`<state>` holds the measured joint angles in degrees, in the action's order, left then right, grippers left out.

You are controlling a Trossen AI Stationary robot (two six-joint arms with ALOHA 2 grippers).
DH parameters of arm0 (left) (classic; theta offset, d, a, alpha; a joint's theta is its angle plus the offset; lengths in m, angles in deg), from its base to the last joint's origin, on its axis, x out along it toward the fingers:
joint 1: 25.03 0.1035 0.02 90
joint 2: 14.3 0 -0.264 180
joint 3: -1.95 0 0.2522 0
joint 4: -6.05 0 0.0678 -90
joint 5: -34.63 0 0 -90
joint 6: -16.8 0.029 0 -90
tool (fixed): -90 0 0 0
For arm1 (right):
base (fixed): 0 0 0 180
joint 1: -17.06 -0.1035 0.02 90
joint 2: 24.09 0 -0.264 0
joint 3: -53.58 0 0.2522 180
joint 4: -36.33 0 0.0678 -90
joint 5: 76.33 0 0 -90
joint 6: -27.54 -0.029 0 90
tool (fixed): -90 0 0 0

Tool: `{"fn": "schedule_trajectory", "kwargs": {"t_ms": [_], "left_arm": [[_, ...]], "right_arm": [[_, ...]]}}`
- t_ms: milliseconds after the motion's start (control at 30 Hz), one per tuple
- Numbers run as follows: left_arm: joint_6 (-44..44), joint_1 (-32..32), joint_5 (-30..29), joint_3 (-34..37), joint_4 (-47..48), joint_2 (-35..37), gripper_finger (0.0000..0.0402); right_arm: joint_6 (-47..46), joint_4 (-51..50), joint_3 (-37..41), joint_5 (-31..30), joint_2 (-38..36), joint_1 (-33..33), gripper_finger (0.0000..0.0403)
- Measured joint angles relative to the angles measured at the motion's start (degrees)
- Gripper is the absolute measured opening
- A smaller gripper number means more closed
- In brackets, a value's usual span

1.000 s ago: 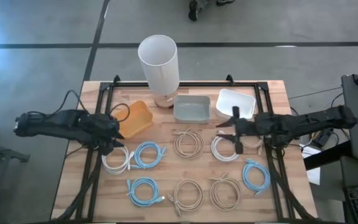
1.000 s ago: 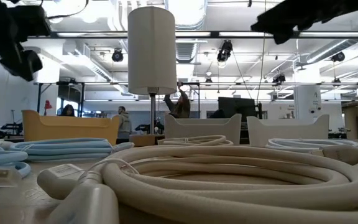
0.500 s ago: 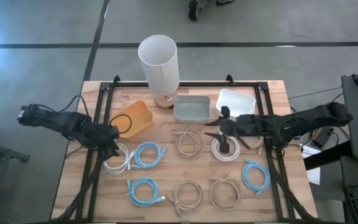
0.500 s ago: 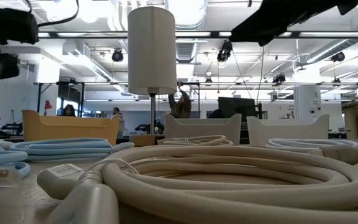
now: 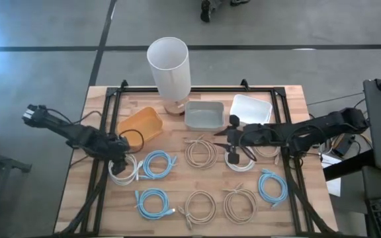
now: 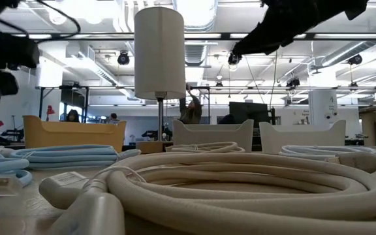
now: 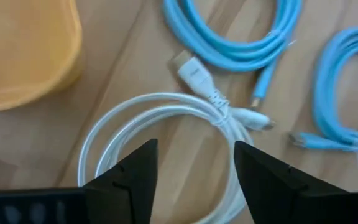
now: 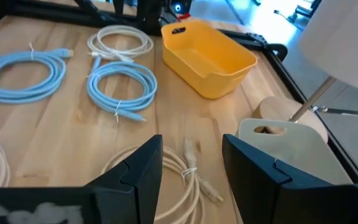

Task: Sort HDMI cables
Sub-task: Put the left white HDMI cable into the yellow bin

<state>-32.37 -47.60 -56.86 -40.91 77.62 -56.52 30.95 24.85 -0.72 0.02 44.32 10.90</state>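
Note:
Several coiled cables lie flat on the wooden table in white, light blue and beige. My left gripper (image 5: 120, 160) hangs open over the left white coil (image 5: 124, 169). In the left wrist view its fingers (image 7: 191, 186) stand above that coil (image 7: 166, 124) without touching it. My right gripper (image 5: 229, 144) is open above the right white coil (image 5: 239, 160), next to a beige coil (image 5: 200, 152). The right wrist view looks over the gripper (image 8: 197, 180) at the beige coil (image 8: 166, 171) and two light blue coils (image 8: 122, 87).
An orange tray (image 5: 142, 125), a grey tray (image 5: 204, 114) and a white tray (image 5: 251, 109) line the far side. The tall white cylinder (image 5: 169, 65) stands behind them. More light blue (image 5: 154, 202) and beige coils (image 5: 240, 203) lie near the near edge. A black frame rims the table.
My left gripper has moved toward the near edge and come over the left white coil. My right gripper has travelled slightly toward the table's left, staying above the right white coil. No cable has moved.

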Motion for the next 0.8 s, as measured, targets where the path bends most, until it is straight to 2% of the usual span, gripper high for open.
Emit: {"fn": "schedule_trajectory", "kwargs": {"t_ms": [100, 300, 800], "left_arm": [[0.72, -0.04, 1.73, 2.19, -2.79, -2.83, 0.0220], [-1.06, -0.04, 9.60, 2.95, -11.40, -7.00, 0.0226], [-2.22, -1.99, 14.94, 3.21, -17.31, -15.77, 0.0225]], "right_arm": [[0.51, 0.06, -0.33, 0.00, 0.59, -0.02, 0.0164], [0.36, 0.06, -0.39, 0.02, 0.57, 0.00, 0.0164], [1.27, 0.07, -0.41, 0.10, 0.47, -0.02, 0.0164]]}}
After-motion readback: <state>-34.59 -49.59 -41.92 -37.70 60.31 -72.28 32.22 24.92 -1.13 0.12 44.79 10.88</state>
